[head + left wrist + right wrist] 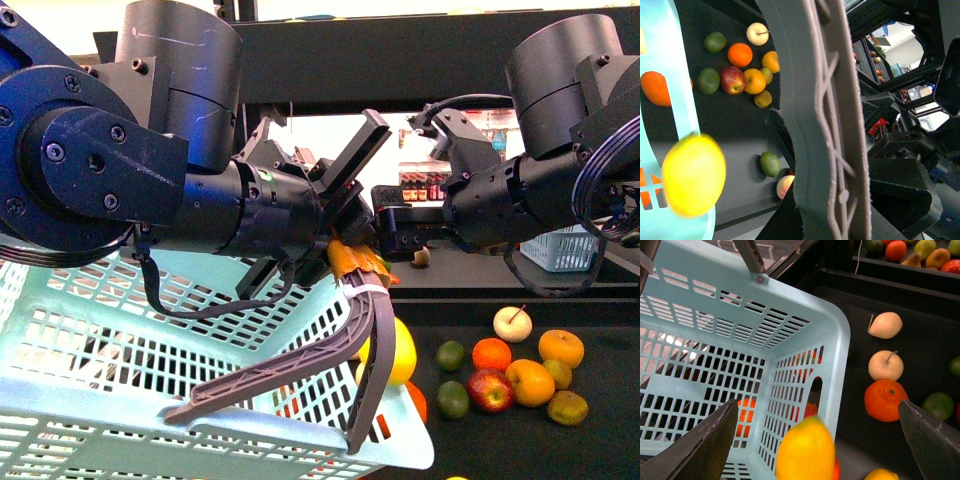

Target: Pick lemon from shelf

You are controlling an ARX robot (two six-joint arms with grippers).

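The lemon is bright yellow and blurred, right at the pale blue basket's near corner rim, above the black shelf tray. In the right wrist view the lemon lies between my right gripper's wide-open fingers, and neither finger touches it. In the front view my right gripper hangs above the lemon. My left gripper is shut on the grey basket handle. The left wrist view shows the handle close up and the lemon by the basket rim.
Loose fruit lies on the tray right of the basket: oranges, limes, a red apple and a pale apple. More fruit shows through the basket's slats. The upper shelf beam runs overhead.
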